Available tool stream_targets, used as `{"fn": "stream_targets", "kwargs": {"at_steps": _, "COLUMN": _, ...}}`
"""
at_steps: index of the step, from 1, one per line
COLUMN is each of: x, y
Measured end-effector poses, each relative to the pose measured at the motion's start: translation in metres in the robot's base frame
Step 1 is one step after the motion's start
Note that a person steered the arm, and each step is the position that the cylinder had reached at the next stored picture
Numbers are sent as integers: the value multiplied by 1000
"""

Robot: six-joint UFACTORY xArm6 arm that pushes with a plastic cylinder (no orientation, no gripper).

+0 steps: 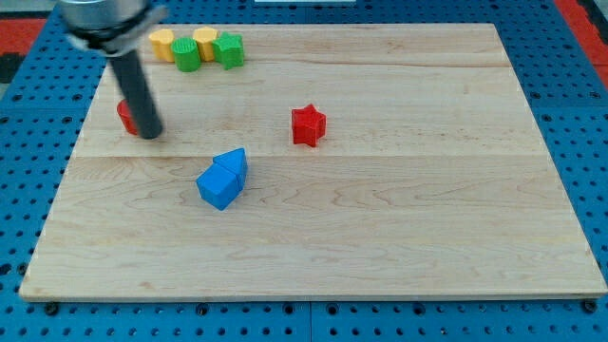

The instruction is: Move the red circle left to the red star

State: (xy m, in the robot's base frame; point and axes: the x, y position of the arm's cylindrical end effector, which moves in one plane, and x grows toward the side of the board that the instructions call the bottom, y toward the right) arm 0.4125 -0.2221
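The red circle (123, 115) lies near the board's left edge, mostly hidden behind my dark rod. My tip (150, 134) rests on the board, touching the circle's right side. The red star (308, 124) sits near the board's middle, far to the right of the tip and the circle.
Two blue blocks (223, 178) lie touching each other below and between the circle and the star. At the view's top left, two yellow blocks (162, 43) and two green blocks (228, 49) form a cluster. The wooden board (427, 218) lies on a blue pegboard.
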Motion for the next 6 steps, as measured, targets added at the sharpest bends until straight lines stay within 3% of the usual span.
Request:
{"fn": "stream_targets", "kwargs": {"at_steps": 1, "x": 16, "y": -67}}
{"fn": "stream_targets", "kwargs": {"at_steps": 2, "x": -3, "y": -81}}
{"fn": "stream_targets", "kwargs": {"at_steps": 3, "x": -33, "y": -32}}
{"fn": "stream_targets", "kwargs": {"at_steps": 4, "x": -47, "y": -22}}
{"fn": "stream_targets", "kwargs": {"at_steps": 5, "x": -42, "y": 39}}
{"fn": "stream_targets", "kwargs": {"at_steps": 6, "x": -43, "y": 61}}
